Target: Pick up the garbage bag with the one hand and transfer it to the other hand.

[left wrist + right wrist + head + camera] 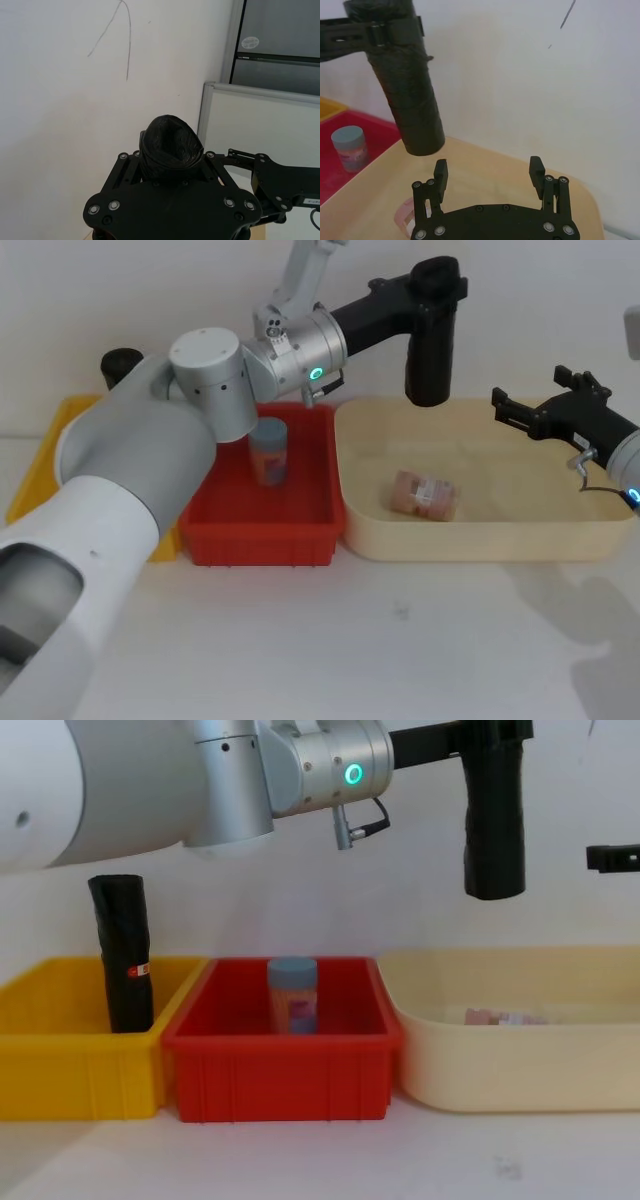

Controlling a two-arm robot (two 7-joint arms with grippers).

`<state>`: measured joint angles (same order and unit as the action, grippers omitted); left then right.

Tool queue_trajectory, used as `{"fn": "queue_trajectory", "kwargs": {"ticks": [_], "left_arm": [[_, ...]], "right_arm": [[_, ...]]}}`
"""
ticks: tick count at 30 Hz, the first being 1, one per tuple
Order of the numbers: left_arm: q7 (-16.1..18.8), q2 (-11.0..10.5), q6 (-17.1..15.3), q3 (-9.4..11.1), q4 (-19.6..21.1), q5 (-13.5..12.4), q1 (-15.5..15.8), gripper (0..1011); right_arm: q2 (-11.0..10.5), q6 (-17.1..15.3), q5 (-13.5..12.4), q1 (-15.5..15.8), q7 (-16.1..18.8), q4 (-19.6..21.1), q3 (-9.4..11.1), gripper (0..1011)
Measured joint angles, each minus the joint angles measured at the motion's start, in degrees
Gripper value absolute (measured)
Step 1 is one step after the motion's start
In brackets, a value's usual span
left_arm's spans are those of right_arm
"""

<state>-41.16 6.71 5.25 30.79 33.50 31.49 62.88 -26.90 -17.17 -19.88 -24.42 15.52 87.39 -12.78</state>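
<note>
The garbage bag (432,350), a plain black glossy roll, hangs upright in the air over the left part of the cream tray (480,538). My left gripper (437,285), on the arm with the green-teal ring light, is shut on the bag's top end (170,145). The bag's lower length (412,95) hangs free below the clamp. My right gripper (503,408) hovers open to the right of the bag at about the height of its lower end, its fingers pointing toward it with a gap between. In the right wrist view both fingers (440,172) stand wide apart with nothing between them.
The red bin (262,545) holds a small blue-lidded jar (268,450). A yellow bin (70,1070) at the left holds another black roll with a red-and-white label (125,955). A pink wrapped packet (425,493) lies in the cream tray. A white wall stands close behind.
</note>
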Motion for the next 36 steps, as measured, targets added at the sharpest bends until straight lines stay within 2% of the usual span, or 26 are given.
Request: {"fn": "queue_trajectory", "kwargs": {"ticks": [14,19,28,36], "left_arm": [[-0.7,1.5,1.3,0.5,-3.1,-0.1,1.4,336],[-0.8,1.7,1.5,0.6,-3.6,-0.1,1.7,339],[-1.0,2.0,1.8,0.6,-4.1,-0.1,1.9,336],[-1.0,2.1,1.9,0.7,-4.4,-0.1,2.0,336]], "right_arm": [[-0.3,3.5,1.4,0.8,2.7,3.3,-1.3,1000],[-0.2,3.8,2.1,0.4,4.0,4.4,-2.7,1000],[1.0,2.4,3.8,-0.9,4.0,4.8,-4.6,1000],[3.3,-0.6,5.3,-2.4,0.9,3.4,-5.0,1001]]}}
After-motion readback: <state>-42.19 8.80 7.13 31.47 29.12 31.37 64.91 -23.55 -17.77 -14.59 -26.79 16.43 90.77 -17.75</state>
